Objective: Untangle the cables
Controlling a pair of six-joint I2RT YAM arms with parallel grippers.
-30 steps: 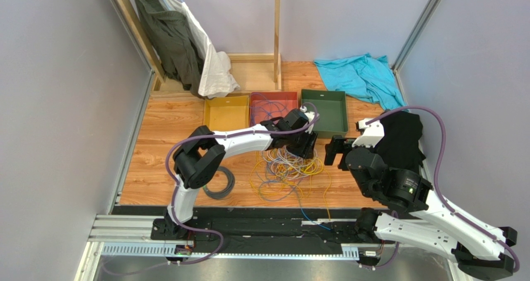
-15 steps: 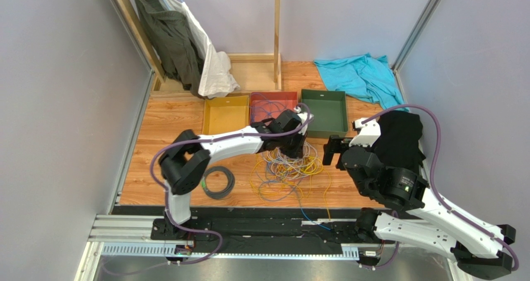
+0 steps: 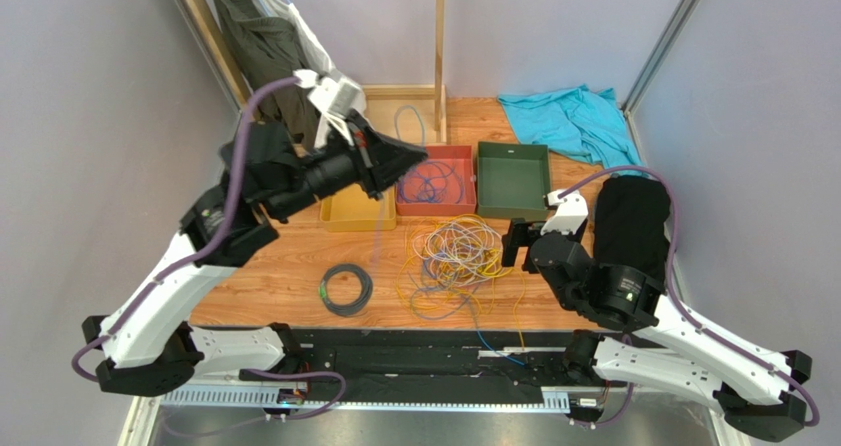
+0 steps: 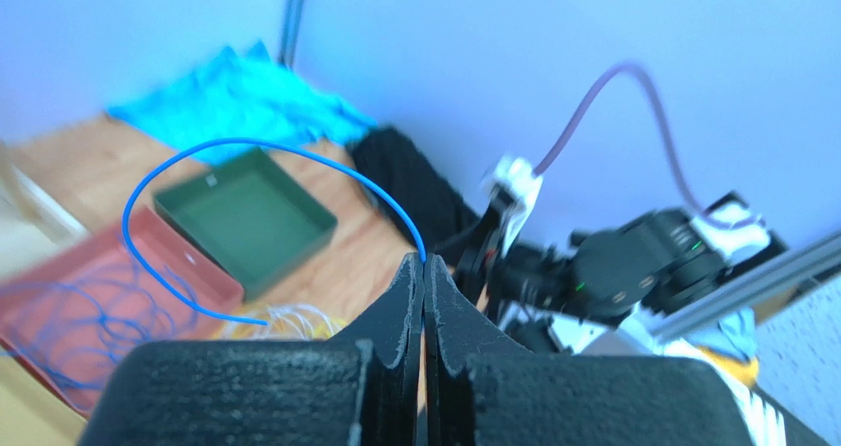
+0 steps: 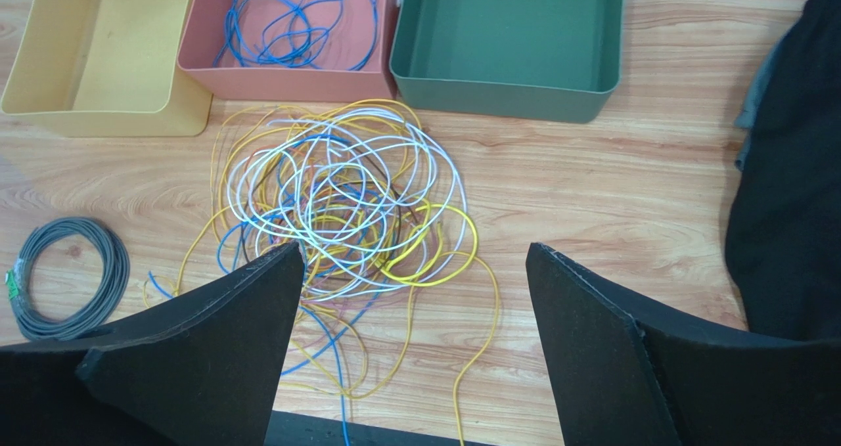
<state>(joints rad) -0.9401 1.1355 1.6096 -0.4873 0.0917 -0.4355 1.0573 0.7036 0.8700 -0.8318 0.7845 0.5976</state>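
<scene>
Left wrist view: I note the left gripper (image 4: 424, 261) clenched on one blue cable (image 4: 247, 143), held high above the table (image 5: 642, 200). Right wrist view: the right gripper (image 5: 415, 254) is spread wide, holding nothing, over one tangle of cables (image 5: 345, 200) on the wood. Three trays sit behind it: yellow tray (image 5: 59, 111), red tray (image 5: 286, 81) holding blue loops (image 5: 286, 22), green tray (image 5: 494, 96). One grey coil (image 5: 118, 269) lies left of the tangle.

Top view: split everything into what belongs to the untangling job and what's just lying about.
Job: cable tangle, blue cable pinched in the shut left gripper, probably the red tray, yellow tray and green tray.
Lying about: coiled grey cable, teal cloth, black cloth, hanging clothes.
</scene>
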